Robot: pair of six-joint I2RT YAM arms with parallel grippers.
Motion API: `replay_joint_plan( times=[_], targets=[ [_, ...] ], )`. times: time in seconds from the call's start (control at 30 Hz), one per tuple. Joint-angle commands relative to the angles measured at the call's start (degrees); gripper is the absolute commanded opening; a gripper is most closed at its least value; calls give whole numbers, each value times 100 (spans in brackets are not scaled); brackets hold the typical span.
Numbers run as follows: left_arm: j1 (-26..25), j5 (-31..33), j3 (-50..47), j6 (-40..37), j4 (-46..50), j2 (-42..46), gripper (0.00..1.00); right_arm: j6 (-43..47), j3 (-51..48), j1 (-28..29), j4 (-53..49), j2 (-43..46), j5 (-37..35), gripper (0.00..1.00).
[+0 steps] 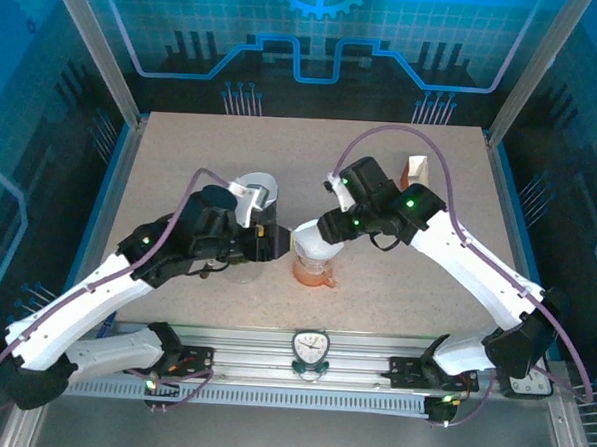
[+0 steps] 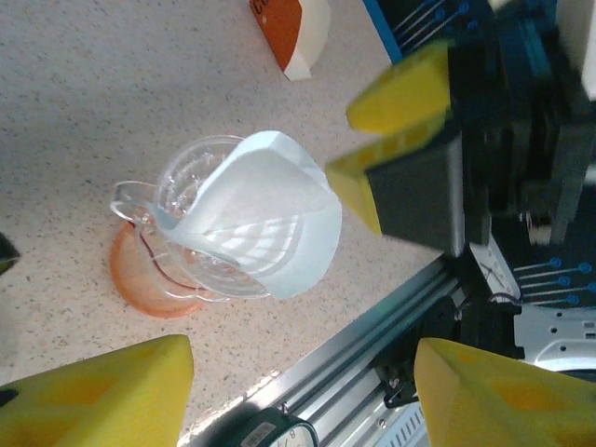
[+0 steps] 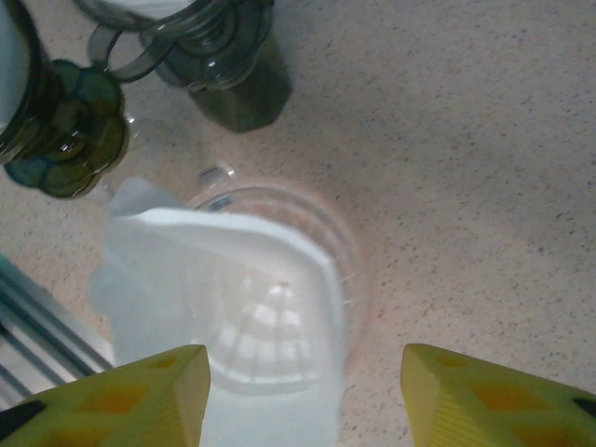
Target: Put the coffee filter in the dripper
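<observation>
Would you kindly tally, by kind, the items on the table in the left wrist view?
Coffee filter: 1
Glass dripper: 1
Orange base under the dripper: 1
Orange and white carton: 1
Total: 4

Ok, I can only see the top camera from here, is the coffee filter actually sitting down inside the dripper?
Observer: Only partly. The left wrist camera shows the filter standing tilted in the dripper, one side hanging out over the rim.
Operator: Is the right gripper holding it?
Observer: No. On the right gripper the jaws are open with nothing pinched between them.
</observation>
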State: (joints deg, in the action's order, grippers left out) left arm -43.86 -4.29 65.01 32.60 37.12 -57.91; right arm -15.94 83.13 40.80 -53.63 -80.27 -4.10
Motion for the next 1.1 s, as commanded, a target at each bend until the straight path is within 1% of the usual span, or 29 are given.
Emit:
replay_joint_plan(
  times=[0.0, 0.13, 0.23, 0.37, 0.43, 0.6, 0.73, 0.87, 0.9, 1.07],
  targets=[
    [-44, 177, 178, -86, 250, -96, 65, 299, -16, -239, 222, -199, 353, 56],
    [-44, 192, 152, -15, 191, -132, 66, 534, 85, -376, 211, -507, 487, 55],
    [-44, 218, 126, 5, 179, -135, 68, 644, 60, -415, 315, -576, 737, 55],
    [-49, 269, 91, 21, 156, -148, 69, 680, 81, -415, 361, -663, 854, 52],
    [-46, 258, 74, 18, 138, -159, 69, 680, 96, -413, 370, -699, 845, 46],
    [-48, 228, 64, 11, 112, -191, 69, 670, 99, -406, 354, -769, 887, 29],
    [-42, 212, 44, 18, 76, -194, 69, 639, 85, -382, 341, -779, 850, 17],
    [-48, 184, 20, 75, 15, -201, 69, 364, 15, -320, 379, -686, 613, 1],
    [-46, 183, 11, 100, 0, -218, 69, 243, -6, -287, 372, -639, 481, 0],
    [-40, 211, 33, 166, -22, -375, 69, -213, -85, 73, 312, -554, -296, 0]
  ],
)
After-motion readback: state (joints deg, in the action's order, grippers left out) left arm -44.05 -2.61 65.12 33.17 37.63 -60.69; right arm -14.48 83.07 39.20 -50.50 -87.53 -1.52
